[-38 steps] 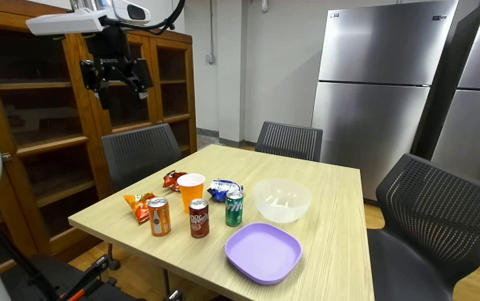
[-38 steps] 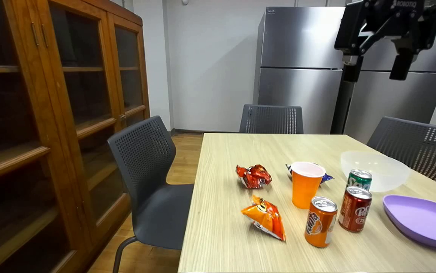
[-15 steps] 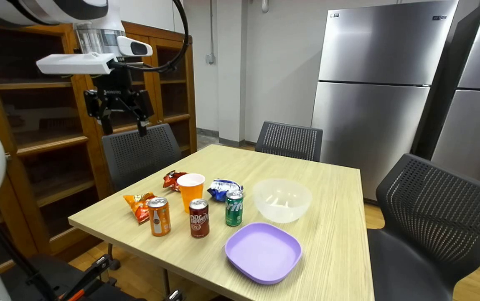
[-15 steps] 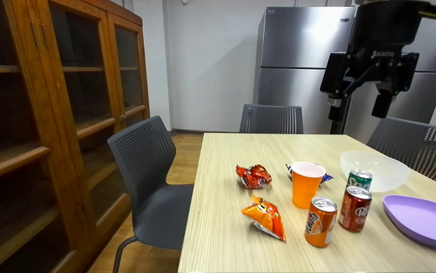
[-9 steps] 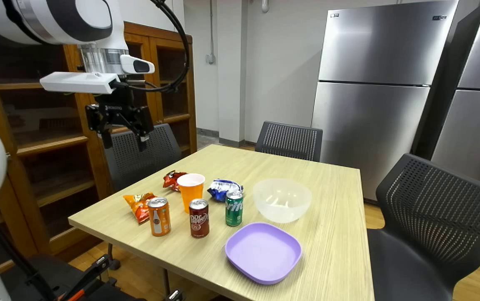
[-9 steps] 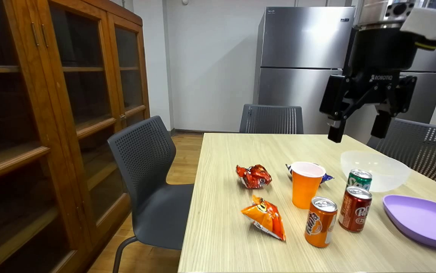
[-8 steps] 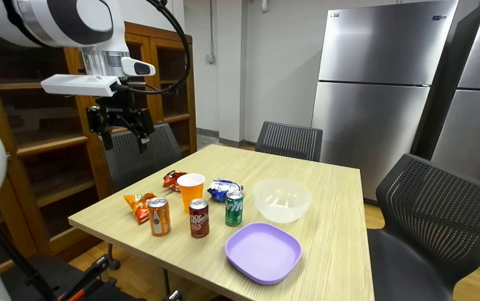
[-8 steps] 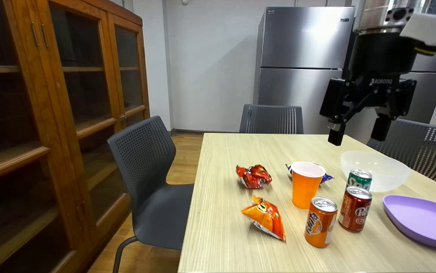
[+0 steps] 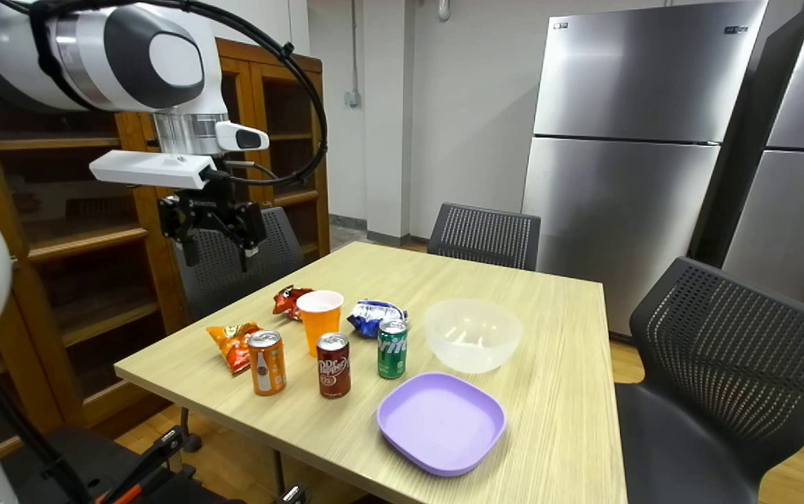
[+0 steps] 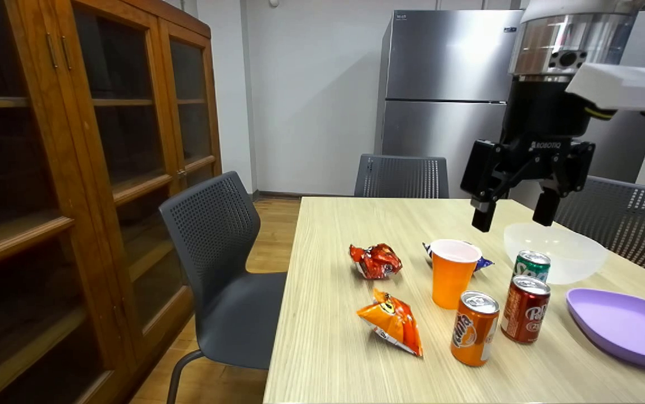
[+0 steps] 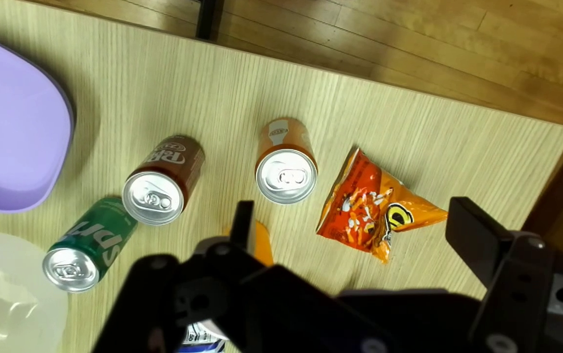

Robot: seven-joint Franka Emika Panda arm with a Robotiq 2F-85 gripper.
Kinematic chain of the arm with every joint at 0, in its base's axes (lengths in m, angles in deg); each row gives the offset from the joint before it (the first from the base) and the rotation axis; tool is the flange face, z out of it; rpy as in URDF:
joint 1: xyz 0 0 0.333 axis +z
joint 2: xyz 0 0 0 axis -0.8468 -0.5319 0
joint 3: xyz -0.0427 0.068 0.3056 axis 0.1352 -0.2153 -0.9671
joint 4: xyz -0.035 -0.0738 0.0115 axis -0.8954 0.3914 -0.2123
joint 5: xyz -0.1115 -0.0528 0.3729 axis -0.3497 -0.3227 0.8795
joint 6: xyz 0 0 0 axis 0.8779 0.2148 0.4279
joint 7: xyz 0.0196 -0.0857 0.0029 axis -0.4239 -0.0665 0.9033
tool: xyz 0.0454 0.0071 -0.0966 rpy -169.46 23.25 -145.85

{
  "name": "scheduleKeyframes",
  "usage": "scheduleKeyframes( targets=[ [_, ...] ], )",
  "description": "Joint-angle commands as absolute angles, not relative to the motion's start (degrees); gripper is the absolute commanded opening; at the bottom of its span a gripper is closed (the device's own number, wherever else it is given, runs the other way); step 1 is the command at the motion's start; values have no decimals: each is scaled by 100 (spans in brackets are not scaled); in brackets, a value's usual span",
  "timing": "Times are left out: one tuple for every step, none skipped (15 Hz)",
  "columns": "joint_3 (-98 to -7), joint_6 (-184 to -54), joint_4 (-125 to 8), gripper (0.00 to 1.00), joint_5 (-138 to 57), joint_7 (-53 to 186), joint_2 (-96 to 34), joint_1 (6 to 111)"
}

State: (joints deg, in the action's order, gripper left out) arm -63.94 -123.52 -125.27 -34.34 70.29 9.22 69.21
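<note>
The claw is spread wide, empty; the orange bag, right of wrist-view centre (probably light, crushable), seems best pinched mid-body.

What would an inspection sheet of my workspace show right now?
Surface: pale wood-grain table.
Things at hand: orange snack bag, untouched, framed between the open jaws in the wrist view.
Clutter: orange cup; red snack bag; blue packet; Fanta can, Dr Pepper can and Sprite can, all upright; purple plate; translucent bowl.
End effector: open, holding nothing, above the table.
Cables: black cable, looped in the air, apart from the table.
Surroundings: dark chairs, wooden cabinet, steel refrigerators.
</note>
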Motion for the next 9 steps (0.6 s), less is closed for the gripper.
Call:
scheduleKeyframes(
  targets=[
    [-6378, -12837, -12521, 100, -3354, 7146, 511, 6930],
    [-6379, -12972, -12522, 100, -3364, 7145, 395, 6919],
    [-6381, -13094, -12522, 100, -3381, 7141, 286, 6905],
    [-6374, -13216, -12523, 100, -3375, 7159, 172, 6905],
    [-6381, -13332, -12523, 100, -3401, 7145, 57, 6887],
    [-6374, -13445, -12523, 100, -3401, 7149, -58, 6878],
    [-6357, -13551, -12524, 100, -3371, 7170, -180, 6881],
    [-6335, -13660, -12524, 100, -3335, 7205, -296, 6892],
    [-6332, -13767, -12524, 100, -3343, 7193, -429, 6880]
  ],
)
